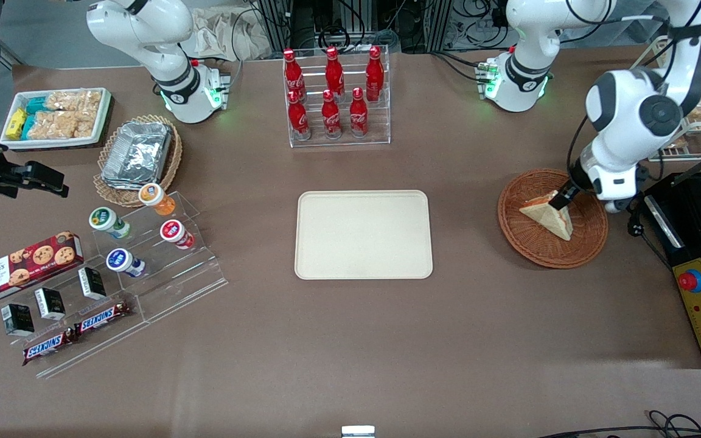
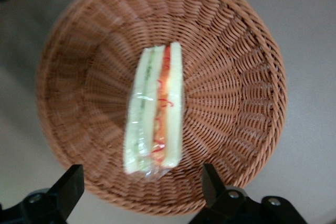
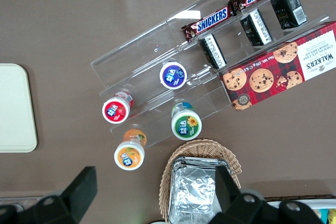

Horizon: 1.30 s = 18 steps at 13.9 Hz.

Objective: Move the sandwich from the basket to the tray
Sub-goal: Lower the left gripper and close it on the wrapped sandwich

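The sandwich [image 1: 549, 213] [image 2: 156, 113], a plastic-wrapped wedge of white bread with a red-orange filling stripe, lies in the reddish-brown woven basket [image 1: 533, 246] [image 2: 236, 77] toward the working arm's end of the table. My gripper [image 1: 561, 199] [image 2: 142, 190] is moving well above the basket, above the sandwich's end. Its black fingers [image 2: 67, 187] stand wide open, still well clear of the sandwich's end, not touching it. The cream-beige tray [image 1: 363, 235] lies flat at the table's middle with nothing on it.
A clear rack of red cola bottles [image 1: 335, 97] stands farther from the front camera than the tray. A black control box with a red button [image 1: 697, 274] sits beside the basket. Snack racks, yoghurt cups [image 1: 137, 231] and a foil-container basket [image 1: 139, 155] lie toward the parked arm's end.
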Each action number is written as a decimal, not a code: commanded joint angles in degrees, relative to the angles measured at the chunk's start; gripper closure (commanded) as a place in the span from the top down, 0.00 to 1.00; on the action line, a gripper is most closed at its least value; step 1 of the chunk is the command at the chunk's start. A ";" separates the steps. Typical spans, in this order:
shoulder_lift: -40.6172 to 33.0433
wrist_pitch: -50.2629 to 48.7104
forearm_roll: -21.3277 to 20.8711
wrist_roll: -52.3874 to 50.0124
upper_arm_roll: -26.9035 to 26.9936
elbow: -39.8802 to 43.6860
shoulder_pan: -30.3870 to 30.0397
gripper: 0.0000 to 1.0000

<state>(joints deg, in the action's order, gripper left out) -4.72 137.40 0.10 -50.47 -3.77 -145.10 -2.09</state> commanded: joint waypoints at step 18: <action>10.43 9.55 -3.44 -2.88 -0.71 -0.19 -0.55 0.89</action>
<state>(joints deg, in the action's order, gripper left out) 4.83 145.20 -1.53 -51.99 -4.46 -145.14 -2.29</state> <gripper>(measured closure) 0.035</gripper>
